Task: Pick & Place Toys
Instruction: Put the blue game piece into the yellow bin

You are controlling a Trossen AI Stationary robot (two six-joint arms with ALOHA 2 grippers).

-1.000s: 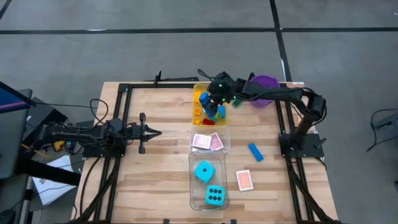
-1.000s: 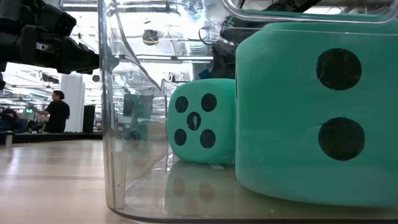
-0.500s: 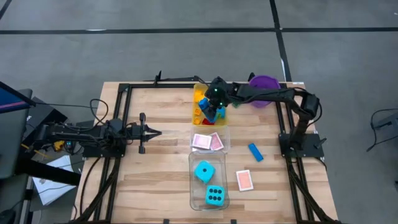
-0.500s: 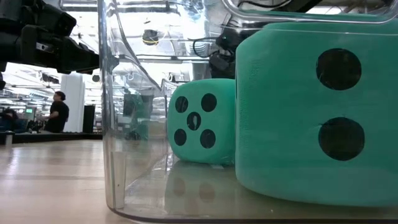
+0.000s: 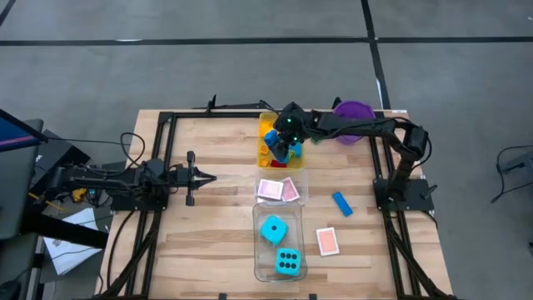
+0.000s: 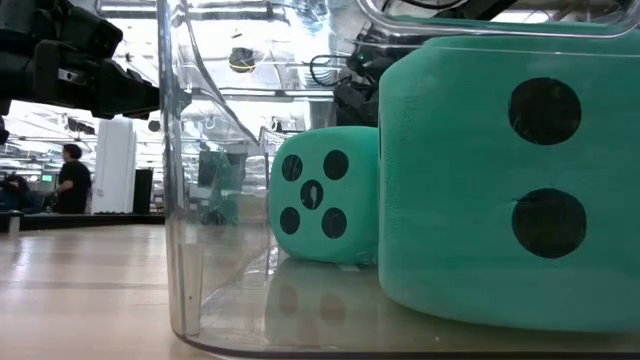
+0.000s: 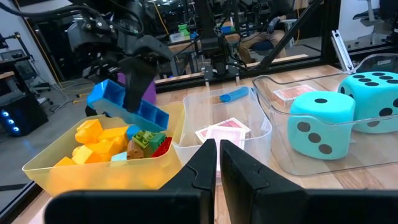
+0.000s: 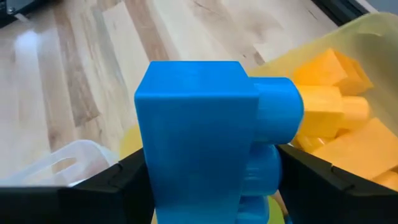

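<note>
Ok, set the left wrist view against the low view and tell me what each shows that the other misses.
Only the left wrist view shows the right gripper holding a blue brick over the yellow tray of bricks, the pink-backed cards in the middle clear tray, a loose blue brick on the table beyond, and the shut left gripper.

Only the low view shows a person standing far off in the room behind.

Both show the two cyan dice sitting in a clear tray.
</note>
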